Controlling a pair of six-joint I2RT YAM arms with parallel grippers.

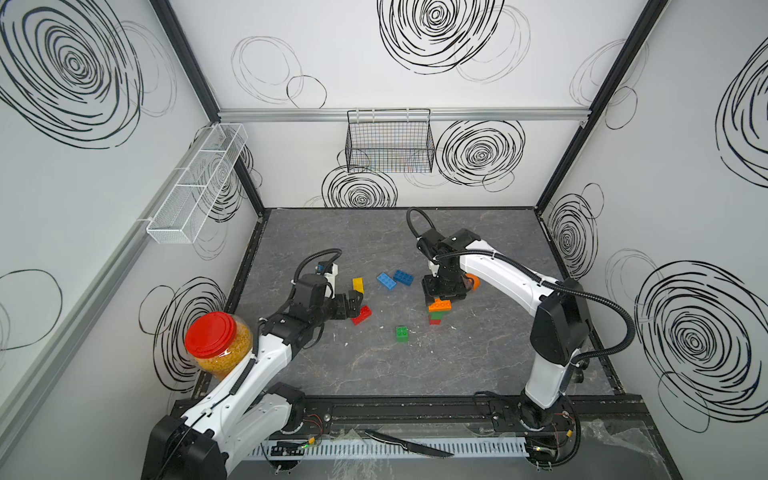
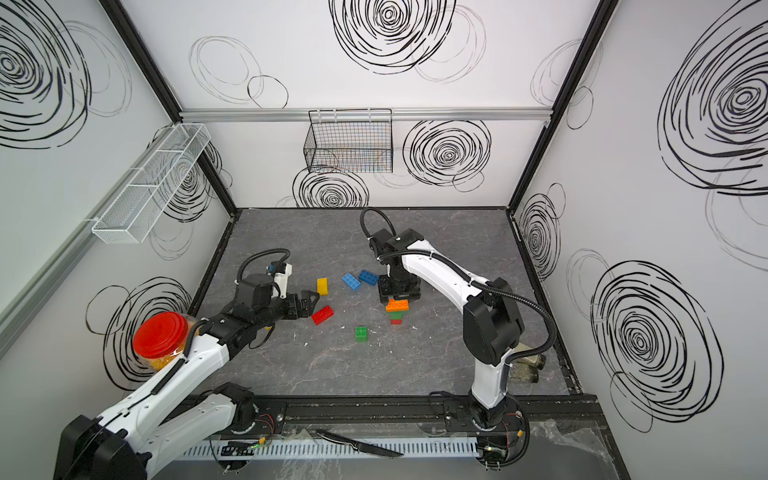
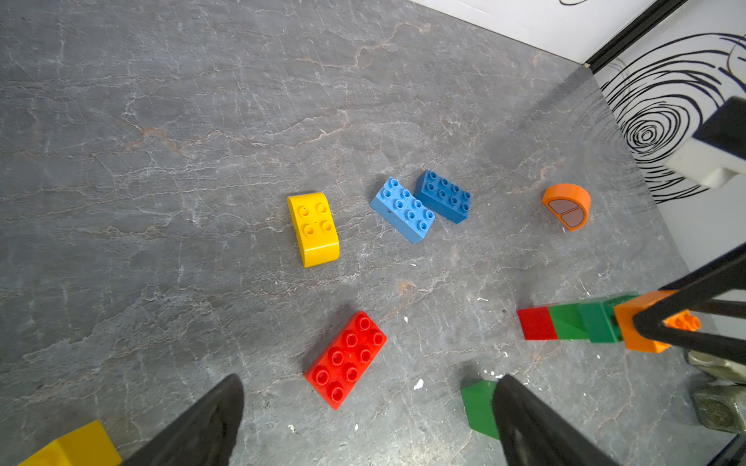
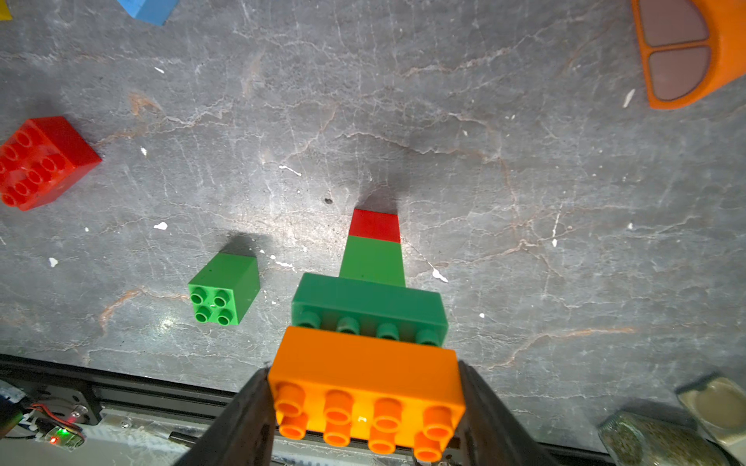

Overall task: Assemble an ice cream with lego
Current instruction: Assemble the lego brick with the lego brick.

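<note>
Orange brick point(image 4: 365, 387) clamped between right fingers point(image 4: 242, 423), atop green-red stack point(image 4: 373, 262), left fingers point(image 3: 202, 423) spread wide, empty

Both top views look down on the whole table point(image 1: 374, 374); wrist cameras face it closely.

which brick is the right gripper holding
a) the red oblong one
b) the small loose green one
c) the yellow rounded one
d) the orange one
d: in the right wrist view the right gripper has a finger pressed against each end of the orange brick, just above the green and red stack.
</note>
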